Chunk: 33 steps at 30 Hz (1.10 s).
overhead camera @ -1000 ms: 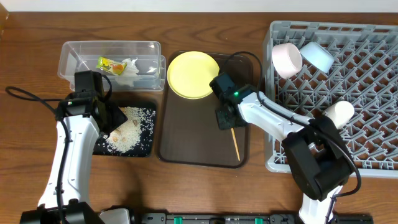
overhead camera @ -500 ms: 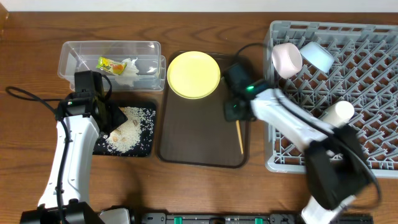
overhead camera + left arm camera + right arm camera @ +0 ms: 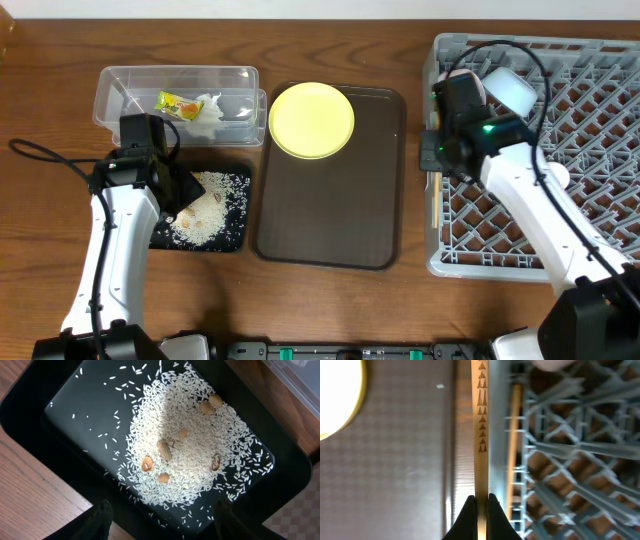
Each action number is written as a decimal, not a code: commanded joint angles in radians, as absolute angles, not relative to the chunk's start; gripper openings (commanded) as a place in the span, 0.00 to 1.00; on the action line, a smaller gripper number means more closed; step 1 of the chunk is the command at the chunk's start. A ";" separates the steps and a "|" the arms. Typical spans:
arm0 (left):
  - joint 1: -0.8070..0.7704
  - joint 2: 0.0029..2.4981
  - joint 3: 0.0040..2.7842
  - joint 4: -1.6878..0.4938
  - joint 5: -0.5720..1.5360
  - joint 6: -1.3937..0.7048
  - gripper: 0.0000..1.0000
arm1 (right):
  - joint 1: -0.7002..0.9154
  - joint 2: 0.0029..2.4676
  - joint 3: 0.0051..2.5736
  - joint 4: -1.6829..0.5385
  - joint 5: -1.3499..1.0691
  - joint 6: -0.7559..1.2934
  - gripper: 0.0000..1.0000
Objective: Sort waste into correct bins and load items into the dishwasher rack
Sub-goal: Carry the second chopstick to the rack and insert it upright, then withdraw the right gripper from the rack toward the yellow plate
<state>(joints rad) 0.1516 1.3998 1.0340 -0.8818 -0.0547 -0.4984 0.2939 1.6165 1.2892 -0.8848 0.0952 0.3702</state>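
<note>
— Right gripper (image 3: 481, 504) is clamped on a wooden chopstick (image 3: 481, 435), at the left wall of the dishwasher rack (image 3: 600, 200). And the other one?

— Left gripper (image 3: 162, 522) hangs with its fingers spread wide and nothing between them, well left of the rack, over the black tray (image 3: 60, 435).

— What else, biggest first?

— The brown serving tray (image 3: 325, 220) lies just left of the rack. Beyond it is the clear container (image 3: 130, 85). The yellow plate (image 3: 311, 120) sits on the serving tray, and the blue bowl (image 3: 510, 88) is inside the rack.

— Smaller things?

— The wrapper (image 3: 178, 102) and tissue (image 3: 210, 108) are in the container. Rice (image 3: 185, 450) and shell bits (image 3: 164, 451) are heaped in the black tray.
</note>
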 commanded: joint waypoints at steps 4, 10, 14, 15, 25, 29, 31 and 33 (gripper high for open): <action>0.156 1.391 1.045 -0.881 -0.060 -0.503 0.68 | 0.247 1.620 1.292 -0.891 0.119 0.355 0.01; 0.156 1.391 1.045 -0.881 -0.060 -0.503 0.68 | 0.223 1.622 1.291 -0.922 0.127 0.328 0.01; 0.156 1.391 1.045 -0.881 -0.060 -0.503 0.68 | 0.221 1.622 1.259 -0.918 0.143 0.318 0.01; 0.156 1.391 1.045 -0.881 -0.060 -0.503 0.68 | 0.220 1.622 1.248 -0.911 0.148 0.317 0.01; 0.156 1.391 1.045 -0.881 -0.060 -0.503 0.68 | 0.221 1.622 1.126 -0.778 0.130 0.299 0.10; 0.156 1.391 1.045 -0.881 -0.060 -0.504 0.68 | 0.221 1.622 1.116 -0.757 0.131 0.298 0.16; 0.156 1.391 1.045 -0.881 -0.060 -0.503 0.68 | 0.221 1.619 1.119 -0.743 0.131 0.298 0.22; 0.156 1.391 1.045 -0.881 -0.060 -0.503 0.68 | 0.221 1.614 1.131 -0.740 0.131 0.298 0.24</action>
